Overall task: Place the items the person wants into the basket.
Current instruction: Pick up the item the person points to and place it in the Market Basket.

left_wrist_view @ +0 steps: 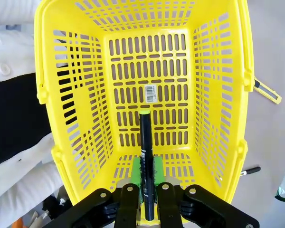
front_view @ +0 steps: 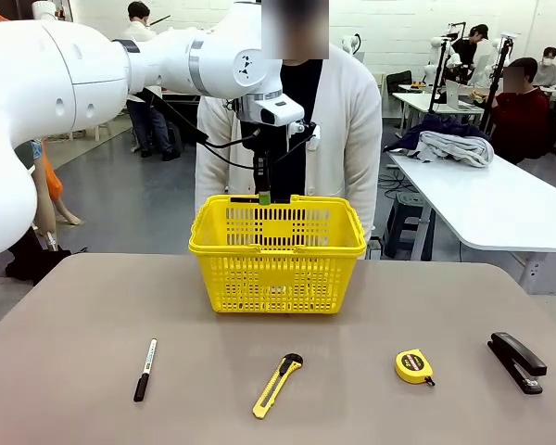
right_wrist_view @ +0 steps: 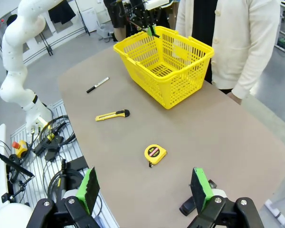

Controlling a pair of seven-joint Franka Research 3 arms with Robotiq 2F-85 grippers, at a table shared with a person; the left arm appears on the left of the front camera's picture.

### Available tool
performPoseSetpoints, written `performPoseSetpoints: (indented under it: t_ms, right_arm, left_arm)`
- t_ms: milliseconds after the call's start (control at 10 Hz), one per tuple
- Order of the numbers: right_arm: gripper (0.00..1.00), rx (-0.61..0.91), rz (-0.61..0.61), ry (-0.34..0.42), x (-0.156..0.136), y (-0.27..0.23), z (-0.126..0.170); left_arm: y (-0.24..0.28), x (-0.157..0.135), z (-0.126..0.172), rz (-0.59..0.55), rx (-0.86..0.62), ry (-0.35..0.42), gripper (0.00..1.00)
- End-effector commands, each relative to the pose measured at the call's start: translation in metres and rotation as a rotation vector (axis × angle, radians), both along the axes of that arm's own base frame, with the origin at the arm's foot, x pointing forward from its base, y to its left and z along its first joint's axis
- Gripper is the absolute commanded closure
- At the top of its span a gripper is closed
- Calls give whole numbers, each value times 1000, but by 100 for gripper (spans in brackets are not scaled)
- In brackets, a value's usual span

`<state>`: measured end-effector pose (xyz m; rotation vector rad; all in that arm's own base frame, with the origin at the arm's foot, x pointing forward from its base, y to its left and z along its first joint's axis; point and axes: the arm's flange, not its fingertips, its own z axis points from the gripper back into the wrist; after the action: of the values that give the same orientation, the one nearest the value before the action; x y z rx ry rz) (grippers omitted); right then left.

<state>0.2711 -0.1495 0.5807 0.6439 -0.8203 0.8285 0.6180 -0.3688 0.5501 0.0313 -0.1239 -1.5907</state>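
Pen (left_wrist_view: 145, 142) is pinched level between the green pads of the left gripper (left_wrist_view: 148, 166). The pen's yellow tip points right over the yellow basket (front_view: 278, 278), with the gripper at about rim height near the far wall. The basket stands at the far middle of the table (front_view: 74, 315), just in front of the person (front_view: 347, 130) in a white cardigan. The right gripper (right_wrist_view: 144, 178) hangs above the table's near right part, fingers spread wide and holding nothing. Along the near side lie, left to right, a marker (front_view: 145, 369), a utility knife (front_view: 278, 384), the tape measure (front_view: 414, 365) and the stapler (front_view: 517, 362), all well apart from the basket.
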Motion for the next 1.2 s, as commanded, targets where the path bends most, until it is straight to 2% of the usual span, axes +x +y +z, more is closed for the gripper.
performPoseSetpoints:
  t_ms: [0, 600, 1100]
  right_arm:
    - [0, 19, 15, -18, 2, -1, 0]
    - [0, 19, 15, -18, 2, -1, 0]
    - [0, 19, 15, -18, 2, -1, 0]
  left_arm:
    - [10, 2, -19, -17, -32, 16, 89]
    - [-1, 37, -89, 7, -67, 177, 89]
    - [-10, 52, -123, 10, -8, 262, 89]
